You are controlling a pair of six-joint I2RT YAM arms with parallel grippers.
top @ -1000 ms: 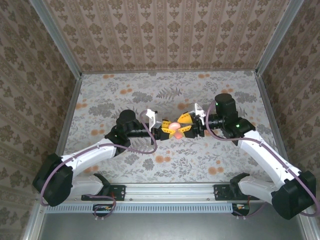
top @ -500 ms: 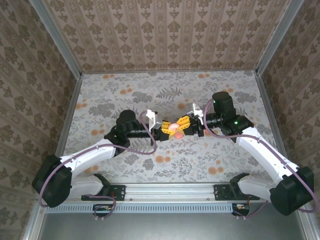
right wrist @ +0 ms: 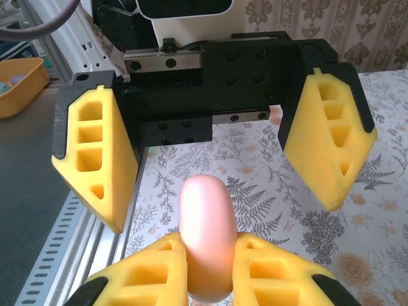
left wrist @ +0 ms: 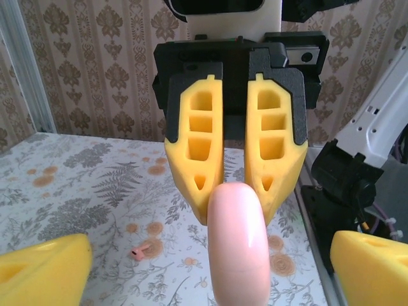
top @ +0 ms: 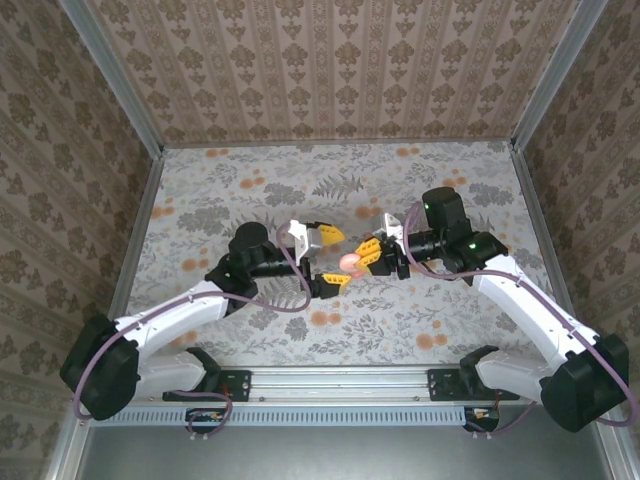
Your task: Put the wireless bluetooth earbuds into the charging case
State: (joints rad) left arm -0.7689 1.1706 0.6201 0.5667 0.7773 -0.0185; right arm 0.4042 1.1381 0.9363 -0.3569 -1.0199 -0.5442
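Above the flowered tabletop (top: 220, 190), the right tool (top: 358, 257) pinches the smooth, pebble-rounded pink charging case (top: 348, 263) between chunky yellow fingers (left wrist: 197, 146). The left tool (top: 331, 257) stands spread wide.

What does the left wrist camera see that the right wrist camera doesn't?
Left wrist view: a tiny pink earbud lying on the flowery table, left of the charging case. Right wrist view: an orange-yellow bin at the far upper left; a pink speck mid-frame is too small to name. Both: the pink charging case pinched in the shut right gripper, and the left gripper open wide, clear of it.
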